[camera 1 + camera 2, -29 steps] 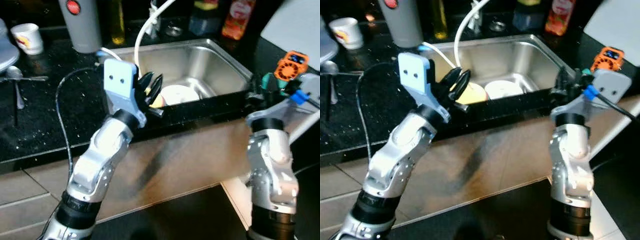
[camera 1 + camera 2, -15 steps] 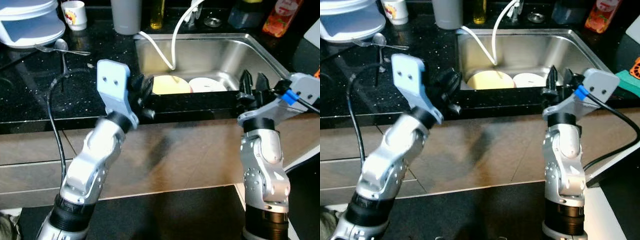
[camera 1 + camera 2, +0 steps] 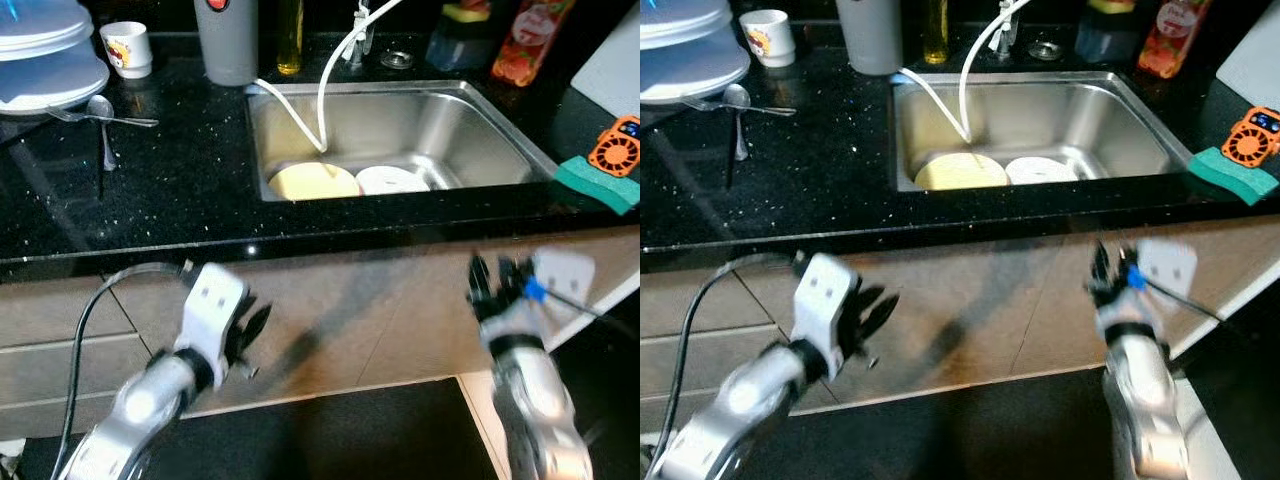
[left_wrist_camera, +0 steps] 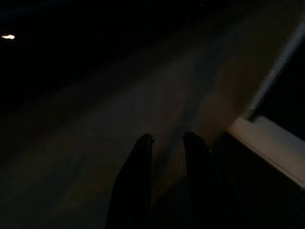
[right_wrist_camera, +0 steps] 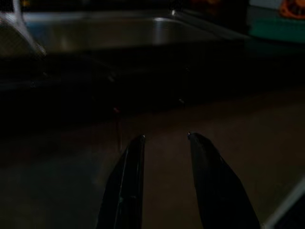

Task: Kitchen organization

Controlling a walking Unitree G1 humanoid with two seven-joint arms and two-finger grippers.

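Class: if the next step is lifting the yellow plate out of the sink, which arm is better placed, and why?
Probably left. The yellow plate lies at the sink's left end, nearer the left gripper; the right gripper hangs below the sink's right end.

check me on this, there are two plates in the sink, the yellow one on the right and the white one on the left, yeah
Not quite: two plates do lie in the sink, but the sides are swapped. The left eye view shows the yellow plate on the left and the white plate on the right.
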